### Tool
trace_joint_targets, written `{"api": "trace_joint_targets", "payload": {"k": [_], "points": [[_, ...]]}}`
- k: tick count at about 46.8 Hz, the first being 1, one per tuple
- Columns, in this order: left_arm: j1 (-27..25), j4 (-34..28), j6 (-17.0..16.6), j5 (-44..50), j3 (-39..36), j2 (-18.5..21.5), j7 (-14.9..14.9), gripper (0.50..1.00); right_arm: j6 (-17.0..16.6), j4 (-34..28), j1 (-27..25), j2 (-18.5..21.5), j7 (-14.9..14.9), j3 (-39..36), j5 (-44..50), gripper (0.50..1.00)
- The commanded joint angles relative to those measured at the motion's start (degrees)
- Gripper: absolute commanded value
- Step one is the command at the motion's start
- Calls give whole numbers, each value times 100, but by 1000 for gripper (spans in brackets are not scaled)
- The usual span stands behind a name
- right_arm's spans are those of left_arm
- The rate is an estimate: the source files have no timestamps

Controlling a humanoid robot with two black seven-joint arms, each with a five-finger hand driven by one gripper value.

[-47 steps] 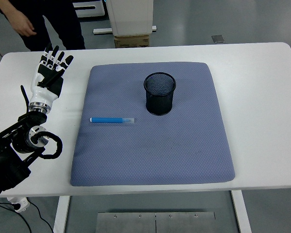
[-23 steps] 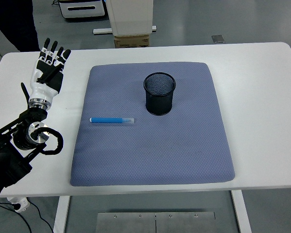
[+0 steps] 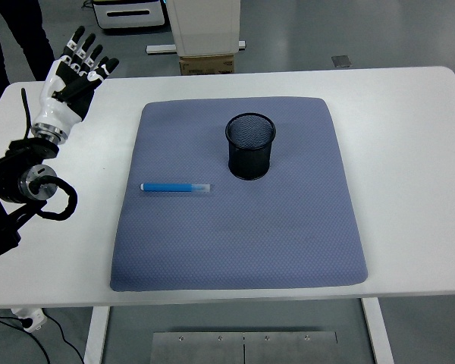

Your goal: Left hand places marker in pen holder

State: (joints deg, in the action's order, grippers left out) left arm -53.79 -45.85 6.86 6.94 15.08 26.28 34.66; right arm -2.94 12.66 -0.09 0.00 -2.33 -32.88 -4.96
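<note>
Table: a white table (image 3: 409, 152) stood in a grey-floored room, with a blue-grey mat (image 3: 243, 235) spread across its middle.
Person: only dark trouser legs (image 3: 19, 38) showed at the top left corner, behind the table.
Marker: the marker (image 3: 175, 186) lay flat on the mat's left half, pointing left to right, just left of and a little nearer than the holder, untouched.
Marker's look: a bright blue barrel with a pale, clear-looking cap at its right end, slim and straight.
Handling: it looked light, stiff and smooth, so likely to roll or slip; my call was a pinch across the middle of the blue barrel, then a tilt upright for the drop.
Pen holder: the black mesh pen holder (image 3: 250, 145) stood upright near the mat's centre, open at the top, and looked empty.
Left hand: the left hand (image 3: 70, 76) was up over the table's far left corner, fingers spread apart, holding nothing, well apart from the marker.
Right hand: nowhere to be seen.
</note>
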Motion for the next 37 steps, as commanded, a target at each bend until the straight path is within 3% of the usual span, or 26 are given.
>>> {"api": "trace_joint_targets", "payload": {"k": [1,6,18,28,37], "points": [[-272,-108,-1,-8,-531,123,-143,1000,4,0,0,0,5,1,-5,1000],[-615,-433,8,-70,-1243,422,-276,1000,4,0,0,0,-4,1,4,1000],[-1731,-1365,8,-570,-3045,1002,-276,1000,4,0,0,0,-4,1,-5,1000],[-2390,-1620,26,-1299,-4293,1117,-276,1000,4,0,0,0,-4,1,-5,1000],[-2707,-1761,26,-2126,-4909,1134,-267,1000,4,0,0,0,5,1,-5,1000]]}}
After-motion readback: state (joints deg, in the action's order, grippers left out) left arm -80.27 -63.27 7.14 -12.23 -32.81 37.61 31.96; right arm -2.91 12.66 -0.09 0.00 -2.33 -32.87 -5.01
